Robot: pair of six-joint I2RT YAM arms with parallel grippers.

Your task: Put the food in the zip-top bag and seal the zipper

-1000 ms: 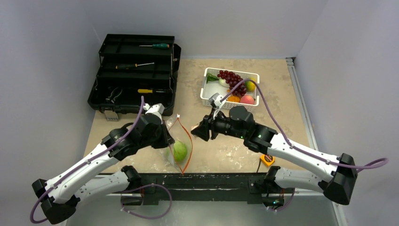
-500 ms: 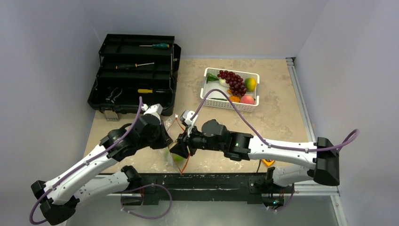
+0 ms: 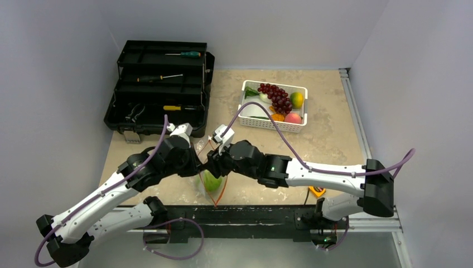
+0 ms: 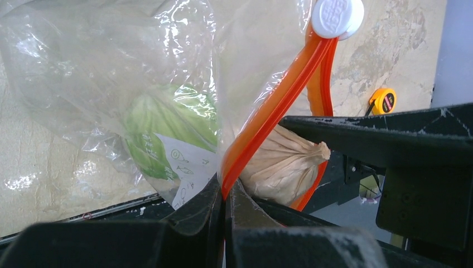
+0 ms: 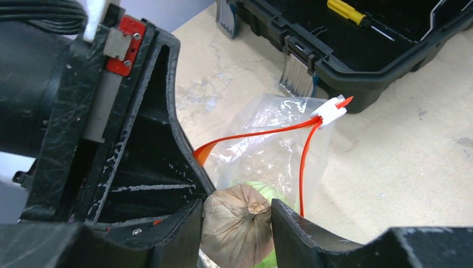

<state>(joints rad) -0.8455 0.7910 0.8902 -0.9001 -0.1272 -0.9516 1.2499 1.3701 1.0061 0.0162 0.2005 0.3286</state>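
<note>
The job is partly done. One green cabbage [image 4: 167, 120] lies inside the single clear bag [image 4: 83, 67], which hangs near the front edge of the table [image 3: 329, 128] between the two arms. The left gripper [image 4: 225, 192] is clamped on the orange zipper [image 4: 273, 106] at the bag's mouth and holds one lip up. The right gripper [image 5: 236, 209] is opening around one papery beige bulb [image 5: 231, 240], shaped like an onion. It holds the bulb right at the mouth, above the cabbage, and is starting to let go. The mouth gapes wide with its one white slider [image 4: 337, 17] at the far end of the strip, so sealing has not begun. The rest of the food waits in the one white basket [image 3: 266, 124] at the back right. That is one bunch of dark grapes [image 3: 279, 96], one yellow-green fruit [image 3: 297, 100], one pink peach [image 3: 293, 118], an orange piece [image 3: 276, 116] and something green [image 3: 251, 92] in the corner. The pile is too small in this view for a sure count. So one item is bagged, one is at the mouth, five or so are left to carry, and then the zipper must be run shut. Off to the side stand one black toolbox [image 3: 162, 120] with three screwdrivers [image 3: 187, 54] and one yellow tape measure [image 4: 384, 100].
</note>
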